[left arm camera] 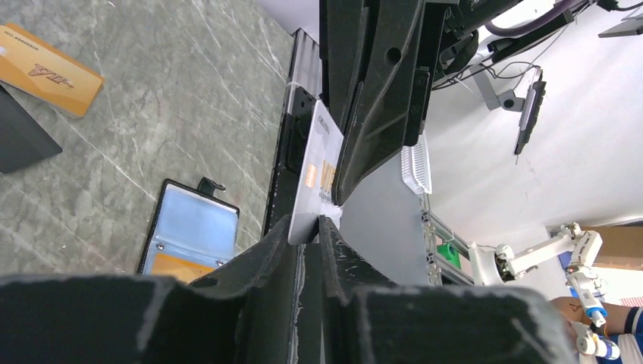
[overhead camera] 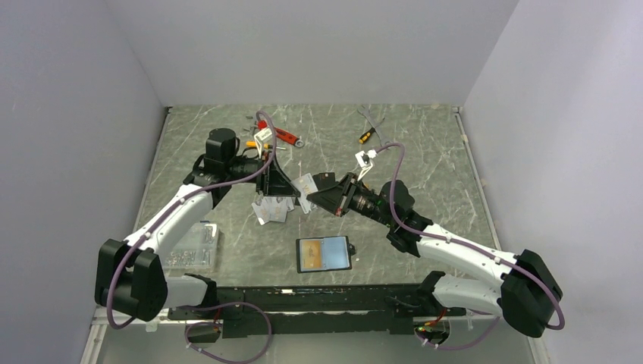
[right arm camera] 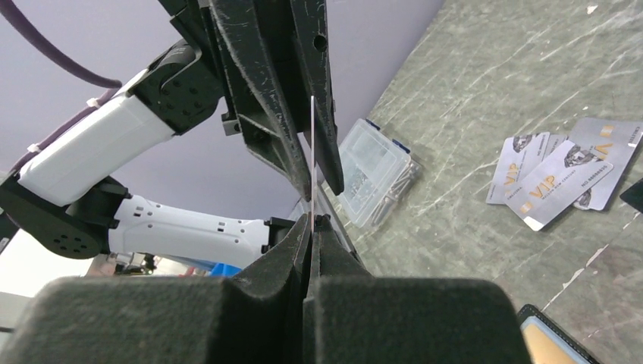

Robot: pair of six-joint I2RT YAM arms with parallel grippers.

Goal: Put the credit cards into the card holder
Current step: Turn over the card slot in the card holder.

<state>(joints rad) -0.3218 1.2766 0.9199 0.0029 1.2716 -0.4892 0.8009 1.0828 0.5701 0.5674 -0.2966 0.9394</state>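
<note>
1. The right pincer (right arm camera: 312,226) is squeezing tight on one end of a silver card (left arm camera: 309,182), holding it up in the air on its edge.
2. The left pincer (left arm camera: 312,231) is meeting it tip to tip. Its fingers are sitting close on both sides of the card's other end, but I cannot tell if they are pressing on it or only nearly touching.
3. The card holder (overhead camera: 324,254) is lying open on the table (overhead camera: 425,152), down below the two pincers and a bit nearer the arms' bases. Something gold is showing inside it.
4. More silver cards (overhead camera: 271,210) are lying in a loose heap right under the left pincer.
5. A gold card (left arm camera: 45,68) and a black card (left arm camera: 19,136) are lying just beside each other, also down below the pincers.
6. A clear box (overhead camera: 193,246) of small metal bits is sitting out on the left pincer's side, well apart from it.
</note>
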